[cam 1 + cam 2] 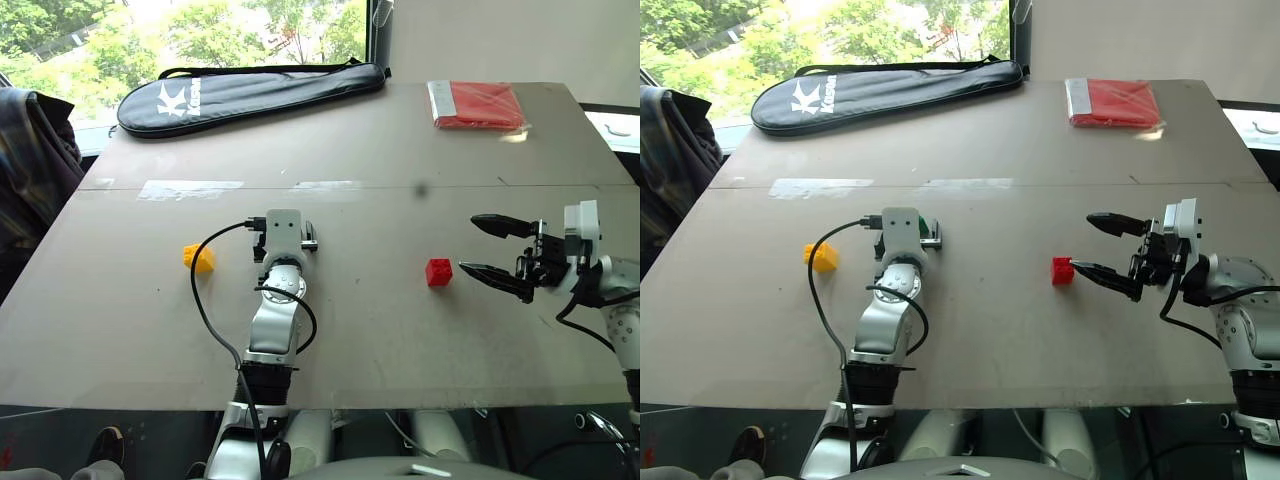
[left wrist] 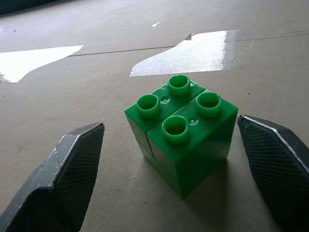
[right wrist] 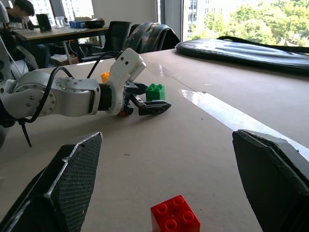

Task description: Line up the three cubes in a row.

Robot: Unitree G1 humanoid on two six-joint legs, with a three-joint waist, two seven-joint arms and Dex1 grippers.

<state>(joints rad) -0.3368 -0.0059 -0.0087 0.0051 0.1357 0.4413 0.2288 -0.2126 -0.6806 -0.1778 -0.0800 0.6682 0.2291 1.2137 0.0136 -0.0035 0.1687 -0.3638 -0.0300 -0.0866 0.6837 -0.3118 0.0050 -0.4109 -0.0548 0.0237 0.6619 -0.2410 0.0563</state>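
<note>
The left gripper (image 2: pixel 169 159) straddles the green cube (image 2: pixel 182 131), jaws spread; the right gripper (image 1: pixel 480 245) gapes beside the red cube (image 1: pixel 438 272).

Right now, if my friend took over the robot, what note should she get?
Left tool: open, one finger on each side of the green cube, not gripping it.
Right tool: open, pointing at the red cube, not touching it.
Yellow cube sits alone further left on the table.
Done: nothing lined up.
Left: put all three cubes in a row.
</note>
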